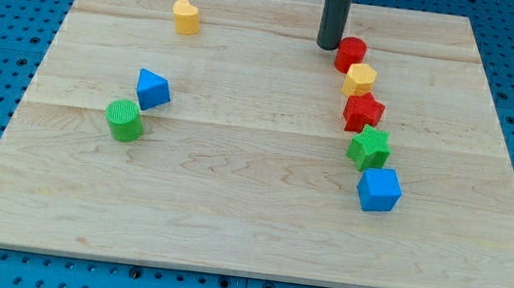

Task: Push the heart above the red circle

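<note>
The yellow heart point(186, 16) lies near the view's top, left of the middle. The red circle point(351, 53) sits at the top of a column of blocks on the view's right. My tip point(328, 46) stands just left of the red circle, touching or nearly touching it. The heart is far to the left of my tip, at about the same height in the view.
Below the red circle run a yellow hexagon point(360, 79), a red star point(363, 111), a green star point(369, 148) and a blue cube point(379, 190). A blue triangle-like block point(153, 89) and a green cylinder point(124, 120) sit at the left. The wooden board point(229, 209) lies on a blue pegboard.
</note>
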Controlling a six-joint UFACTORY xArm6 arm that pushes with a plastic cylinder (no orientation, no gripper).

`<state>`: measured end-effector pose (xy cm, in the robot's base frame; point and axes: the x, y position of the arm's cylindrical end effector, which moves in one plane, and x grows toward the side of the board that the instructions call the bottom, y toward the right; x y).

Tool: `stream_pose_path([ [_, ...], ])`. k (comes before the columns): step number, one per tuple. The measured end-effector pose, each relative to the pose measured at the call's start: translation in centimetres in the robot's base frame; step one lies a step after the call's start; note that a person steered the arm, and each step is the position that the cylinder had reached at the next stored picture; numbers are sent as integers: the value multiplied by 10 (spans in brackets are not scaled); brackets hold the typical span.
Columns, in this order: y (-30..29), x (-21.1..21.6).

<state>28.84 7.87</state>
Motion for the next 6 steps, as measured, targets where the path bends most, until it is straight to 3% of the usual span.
stream_pose_path([
  [1, 12, 9],
  [3, -52, -43],
  [5, -181, 36],
  [6, -259, 35],
])
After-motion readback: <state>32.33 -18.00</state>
